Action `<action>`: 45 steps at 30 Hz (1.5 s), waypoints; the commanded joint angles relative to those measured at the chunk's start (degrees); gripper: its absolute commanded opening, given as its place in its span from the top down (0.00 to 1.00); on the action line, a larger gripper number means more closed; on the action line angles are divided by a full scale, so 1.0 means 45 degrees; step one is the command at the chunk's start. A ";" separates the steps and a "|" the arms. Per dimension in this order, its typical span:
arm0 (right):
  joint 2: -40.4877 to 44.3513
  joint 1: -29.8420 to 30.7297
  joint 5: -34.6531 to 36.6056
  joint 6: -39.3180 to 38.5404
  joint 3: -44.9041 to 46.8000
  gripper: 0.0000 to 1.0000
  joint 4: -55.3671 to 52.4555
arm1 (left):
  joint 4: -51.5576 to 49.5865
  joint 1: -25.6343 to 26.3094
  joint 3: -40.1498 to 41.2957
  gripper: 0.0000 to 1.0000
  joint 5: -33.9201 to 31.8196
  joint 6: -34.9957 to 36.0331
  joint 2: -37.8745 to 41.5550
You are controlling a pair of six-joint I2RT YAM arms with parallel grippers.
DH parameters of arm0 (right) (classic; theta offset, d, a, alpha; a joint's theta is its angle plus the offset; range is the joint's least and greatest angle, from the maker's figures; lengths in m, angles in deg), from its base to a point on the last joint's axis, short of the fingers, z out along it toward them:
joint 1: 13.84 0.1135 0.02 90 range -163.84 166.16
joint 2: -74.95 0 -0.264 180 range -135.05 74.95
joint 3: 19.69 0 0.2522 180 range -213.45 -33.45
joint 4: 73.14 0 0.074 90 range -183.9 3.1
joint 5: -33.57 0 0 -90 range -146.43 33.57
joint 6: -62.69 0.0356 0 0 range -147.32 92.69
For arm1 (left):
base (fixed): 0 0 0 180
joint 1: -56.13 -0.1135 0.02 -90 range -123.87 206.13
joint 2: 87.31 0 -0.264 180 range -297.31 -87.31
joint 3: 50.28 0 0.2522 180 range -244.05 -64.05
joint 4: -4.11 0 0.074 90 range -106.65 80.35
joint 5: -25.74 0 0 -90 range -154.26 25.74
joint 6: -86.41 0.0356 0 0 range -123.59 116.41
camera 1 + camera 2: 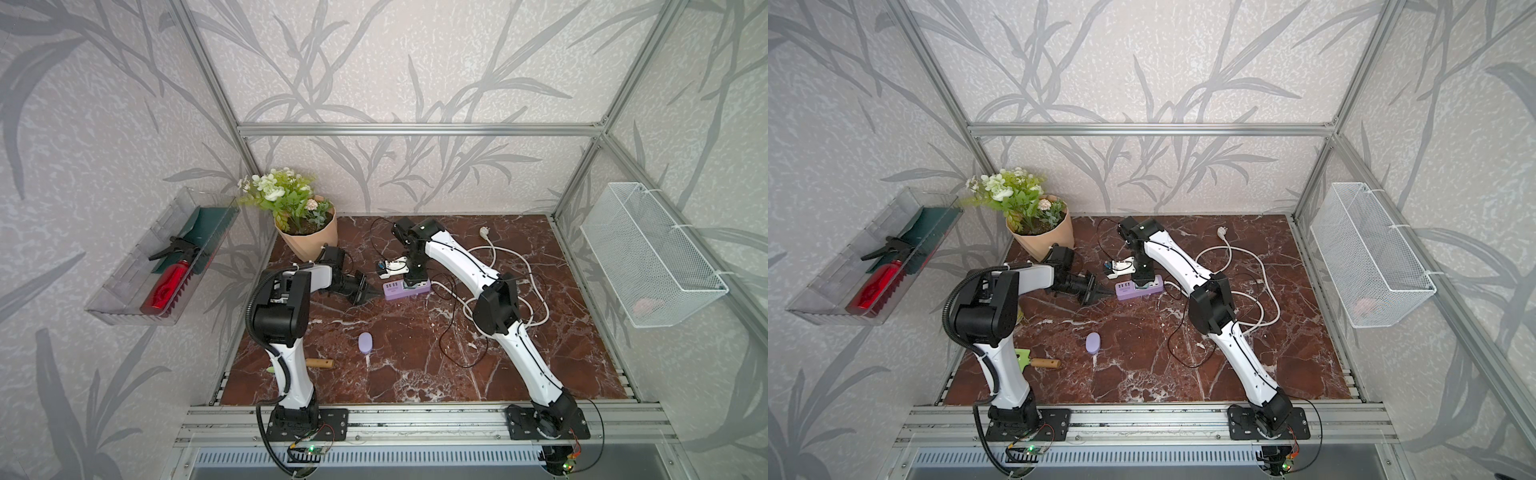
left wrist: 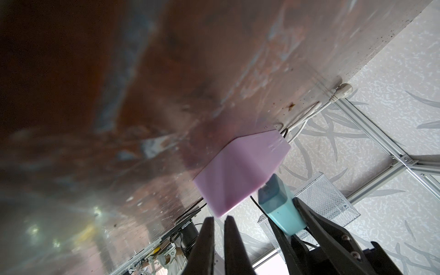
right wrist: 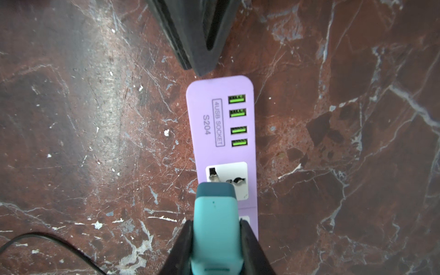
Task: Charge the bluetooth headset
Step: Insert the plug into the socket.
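The bluetooth headset (image 1: 365,343) (image 1: 1093,343), a small pale-lavender oval case, lies alone on the marble table in both top views, nearer the front than both grippers. My right gripper (image 3: 215,223) (image 1: 415,283) is shut on a teal plug adapter (image 3: 215,228) (image 2: 278,207). It points down and holds the adapter's prongs at a socket of the purple power strip (image 3: 221,133) (image 1: 405,289). My left gripper (image 2: 219,220) (image 1: 370,294) is shut with nothing in it. Its tips rest against the strip's USB end.
A potted plant (image 1: 307,237) stands at the back left. A white cable (image 1: 532,291) and a thin black cable (image 1: 453,349) loop beside the right arm. A small white device (image 1: 390,268) sits on my right wrist. A wooden-handled tool (image 1: 320,363) lies by the left arm.
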 commanded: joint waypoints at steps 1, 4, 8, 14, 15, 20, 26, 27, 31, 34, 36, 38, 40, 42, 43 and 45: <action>-0.0125 -0.0105 0.0224 -0.0121 0.0210 1.00 0.0001 | -0.0655 -0.0066 0.0074 0.88 -0.0121 -0.0239 -0.0553; -0.0245 -0.0040 0.0091 -0.0191 0.0275 1.00 0.0057 | -0.0654 -0.0080 0.0084 0.88 -0.0101 -0.0239 -0.0593; -0.0368 0.0409 0.0682 -0.0336 0.0776 1.00 0.0285 | -0.0624 -0.0091 0.0056 0.88 -0.0083 -0.0239 -0.0632; -0.0423 0.1432 0.1623 -0.0453 0.1421 1.00 0.0536 | -0.0663 -0.0101 0.0073 0.88 0.0027 -0.0123 -0.0709; -0.0433 0.1555 0.1695 -0.0457 0.1387 1.00 0.0543 | -0.0731 -0.0100 0.0074 0.88 0.0054 -0.0075 -0.0722; -0.0750 0.1743 0.1667 -0.0589 0.0804 1.00 0.0274 | -0.0799 -0.0118 0.0148 0.88 0.0240 0.0106 -0.0618; -0.1290 0.1158 0.1188 -0.0498 0.0036 1.00 -0.0027 | -0.0815 -0.0249 0.0386 0.88 0.0321 0.0191 -0.0379; -0.1293 0.1042 0.1043 -0.0476 0.0054 1.00 -0.0036 | -0.0807 -0.0272 0.0385 0.88 0.0318 0.0191 -0.0392; -0.1471 0.0811 0.0718 -0.0614 -0.0185 1.00 -0.0161 | -0.0806 -0.0300 0.0271 0.88 0.0252 0.0133 -0.0476; -0.1679 0.0882 0.0250 -0.0651 -0.0461 1.00 -0.0262 | -0.0878 -0.0300 0.0125 0.88 0.0206 0.0093 -0.0554; -0.1855 0.0981 0.0042 -0.0651 -0.0421 1.00 -0.0302 | -0.0969 -0.0295 0.0036 0.88 0.0164 0.0103 -0.0574; -0.2044 0.1097 0.0162 -0.0661 -0.0265 1.00 -0.0223 | -0.1085 -0.0296 -0.0040 0.88 0.0114 0.0146 -0.0593; -0.2243 0.1160 0.0148 -0.0633 -0.0147 1.00 -0.0130 | -0.1180 -0.0296 -0.0138 0.88 0.0112 0.0190 -0.0659; -0.2354 0.1216 0.0035 -0.0594 -0.0082 1.00 -0.0087 | -0.1230 -0.0296 -0.0170 0.88 0.0114 0.0239 -0.0710; -0.2410 0.1237 -0.0085 -0.0573 -0.0082 1.00 -0.0051 | -0.1235 -0.0296 -0.0160 0.88 0.0131 0.0239 -0.0761; -0.2488 0.1260 -0.0244 -0.0520 -0.0083 1.00 -0.0026 | -0.1213 -0.0296 -0.0160 0.88 0.0155 0.0251 -0.0835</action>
